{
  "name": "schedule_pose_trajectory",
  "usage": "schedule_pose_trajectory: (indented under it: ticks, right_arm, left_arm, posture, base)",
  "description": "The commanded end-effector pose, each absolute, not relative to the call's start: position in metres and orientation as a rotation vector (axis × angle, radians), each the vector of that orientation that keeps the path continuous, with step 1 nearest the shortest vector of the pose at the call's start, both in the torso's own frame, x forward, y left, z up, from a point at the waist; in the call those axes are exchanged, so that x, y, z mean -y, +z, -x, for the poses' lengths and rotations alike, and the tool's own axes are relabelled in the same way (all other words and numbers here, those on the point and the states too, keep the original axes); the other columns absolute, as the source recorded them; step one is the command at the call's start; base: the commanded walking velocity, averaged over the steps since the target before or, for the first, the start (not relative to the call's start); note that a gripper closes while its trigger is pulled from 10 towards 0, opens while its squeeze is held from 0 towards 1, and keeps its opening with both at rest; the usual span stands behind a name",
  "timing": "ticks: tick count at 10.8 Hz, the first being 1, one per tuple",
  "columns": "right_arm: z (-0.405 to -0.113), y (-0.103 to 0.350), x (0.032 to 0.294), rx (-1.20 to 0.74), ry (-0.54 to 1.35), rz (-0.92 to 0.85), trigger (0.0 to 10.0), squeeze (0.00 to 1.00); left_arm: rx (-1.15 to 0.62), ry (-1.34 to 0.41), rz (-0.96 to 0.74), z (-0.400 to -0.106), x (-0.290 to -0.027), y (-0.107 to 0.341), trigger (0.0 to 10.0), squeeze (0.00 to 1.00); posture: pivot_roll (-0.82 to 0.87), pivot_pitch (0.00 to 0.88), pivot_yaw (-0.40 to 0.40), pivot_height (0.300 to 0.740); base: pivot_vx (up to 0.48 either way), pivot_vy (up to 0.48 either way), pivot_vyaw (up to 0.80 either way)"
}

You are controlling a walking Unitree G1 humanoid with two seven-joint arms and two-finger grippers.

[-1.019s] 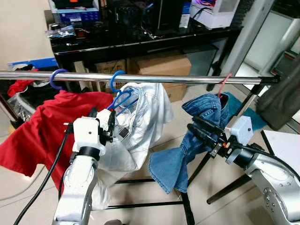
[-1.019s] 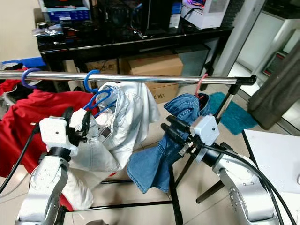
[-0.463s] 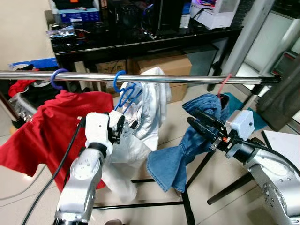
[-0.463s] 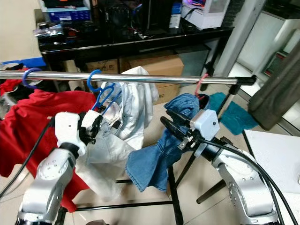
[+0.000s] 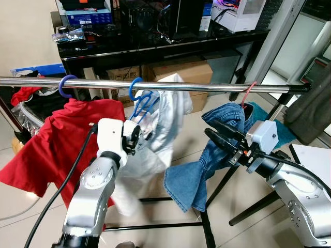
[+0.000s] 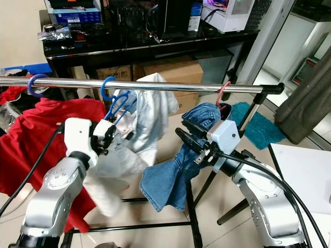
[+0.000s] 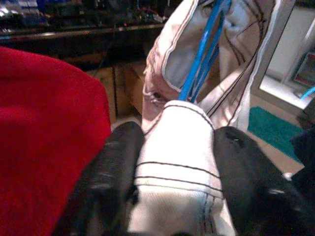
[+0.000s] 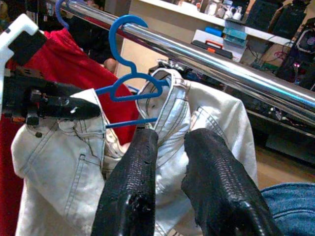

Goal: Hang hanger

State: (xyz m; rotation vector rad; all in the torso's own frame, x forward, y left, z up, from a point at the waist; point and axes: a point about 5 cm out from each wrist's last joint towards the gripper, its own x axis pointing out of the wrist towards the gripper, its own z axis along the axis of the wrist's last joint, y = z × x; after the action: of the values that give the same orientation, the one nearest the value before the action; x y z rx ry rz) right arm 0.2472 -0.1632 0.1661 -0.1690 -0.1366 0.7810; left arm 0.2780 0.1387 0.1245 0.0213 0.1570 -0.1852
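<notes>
Since one second ago white trousers (image 5: 155, 129) swung in, narrower | blue hanger (image 5: 138, 101) hooked on rail (image 5: 207, 87), just above left gripper (image 7: 172, 142) pinching trouser cloth | right gripper (image 8: 172, 167) slightly spread, beside jeans (image 5: 207, 165) | risk: pulling on the cloth may unhook the hanger

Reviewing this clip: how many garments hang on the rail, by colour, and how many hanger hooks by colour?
Red garment: 1
White garment: 1
Blue denim garment: 1
Hanger hooks on the rail: 1 purple over the red garment, 1 blue over the white
Pink hanger hook: 1
Total: 3 garments, 3 hooks
</notes>
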Motion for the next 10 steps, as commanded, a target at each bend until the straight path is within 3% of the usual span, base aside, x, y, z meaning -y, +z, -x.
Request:
schedule_pose_trajectory:
  ticks: [1,2,3,4,5,10]
  right_arm:
    - [-0.249,0.171,0.165,0.157,0.764,0.181,10.0,0.00]
    - [-0.249,0.171,0.164,0.158,0.762,0.181,10.0,0.00]
    - [-0.249,0.171,0.164,0.160,0.760,0.180,10.0,0.00]
    - [-0.250,0.171,0.163,0.163,0.758,0.179,10.0,0.00]
    - [-0.250,0.172,0.163,0.166,0.756,0.177,10.0,0.00]
    - [-0.252,0.172,0.164,0.178,0.723,0.178,10.0,0.00]
  left_arm:
    - [-0.197,-0.211,0.000,-0.278,-0.132,0.123,4.6,0.00]
    - [-0.216,-0.211,0.011,-0.278,-0.132,0.122,9.1,0.00]
    - [-0.219,-0.223,0.010,-0.279,-0.130,0.124,10.0,0.00]
    - [-0.212,-0.239,0.017,-0.281,-0.127,0.128,1.3,0.00]
    - [-0.206,-0.254,0.018,-0.282,-0.124,0.132,0.0,0.00]
    - [-0.145,-0.285,0.006,-0.281,-0.119,0.144,0.0,0.00]
  posture:
    - [0.09,0.002,-0.034,0.723]
    - [0.08,0.002,-0.033,0.723]
    - [0.08,0.002,-0.033,0.723]
    - [0.08,0.002,-0.032,0.723]
    - [0.08,0.003,-0.031,0.723]
    - [0.08,0.007,-0.030,0.723]
  base:
    - [0.000,0.000,0.00]
    - [0.000,0.000,0.00]
    - [0.000,0.000,0.00]
    - [0.000,0.000,0.00]
    - [0.000,0.000,0.00]
    - [0.000,0.000,0.00]
